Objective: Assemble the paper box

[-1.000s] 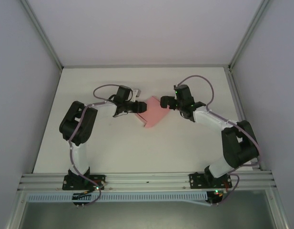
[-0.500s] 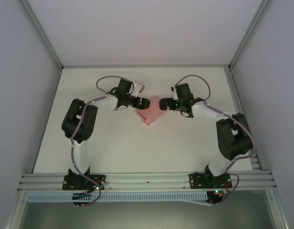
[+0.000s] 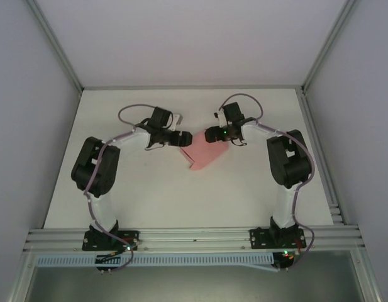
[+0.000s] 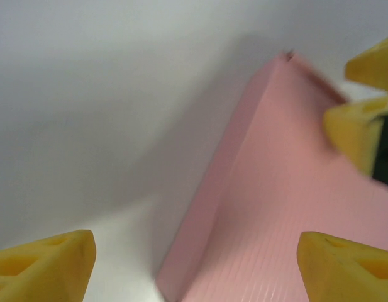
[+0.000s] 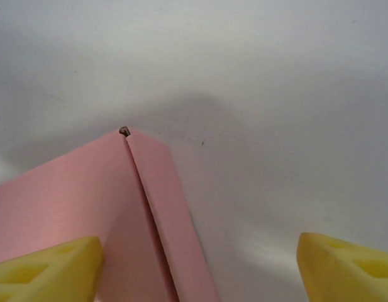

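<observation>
No legible text, label, brand, number or sign on any surface

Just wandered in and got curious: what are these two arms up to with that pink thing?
A robot is working on a pink paper box lying on the white table. The left end effector and the right end effector meet at its far corner from either side, both open, neither gripping it.

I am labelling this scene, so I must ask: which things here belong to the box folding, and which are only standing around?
Belong to the job: pink paper box; left arm; right arm.
Only standing around: white table; metal rail at the near edge.
</observation>
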Robot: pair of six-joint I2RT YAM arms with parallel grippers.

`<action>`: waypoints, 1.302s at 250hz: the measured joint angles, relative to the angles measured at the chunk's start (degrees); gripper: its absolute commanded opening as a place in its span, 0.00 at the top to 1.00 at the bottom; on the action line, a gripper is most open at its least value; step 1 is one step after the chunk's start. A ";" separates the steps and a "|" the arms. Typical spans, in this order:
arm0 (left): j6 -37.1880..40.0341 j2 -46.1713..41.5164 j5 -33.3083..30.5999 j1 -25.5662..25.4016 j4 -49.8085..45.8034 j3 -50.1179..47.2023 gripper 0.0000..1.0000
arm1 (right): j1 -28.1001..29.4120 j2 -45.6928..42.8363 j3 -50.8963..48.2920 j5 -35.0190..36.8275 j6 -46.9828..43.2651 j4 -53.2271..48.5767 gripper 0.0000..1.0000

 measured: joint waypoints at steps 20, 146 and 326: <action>-3.98 -3.30 -0.72 -0.44 0.50 -4.31 0.16 | 0.02 -1.53 -2.32 -0.35 0.66 1.29 0.33; -21.38 -5.51 4.76 -2.97 14.16 -14.95 0.21 | 4.74 -8.20 -13.00 6.86 16.26 9.09 0.50; -25.81 -2.89 7.69 -3.93 19.63 -17.05 0.71 | 8.24 -18.67 -25.35 13.75 24.39 12.50 0.31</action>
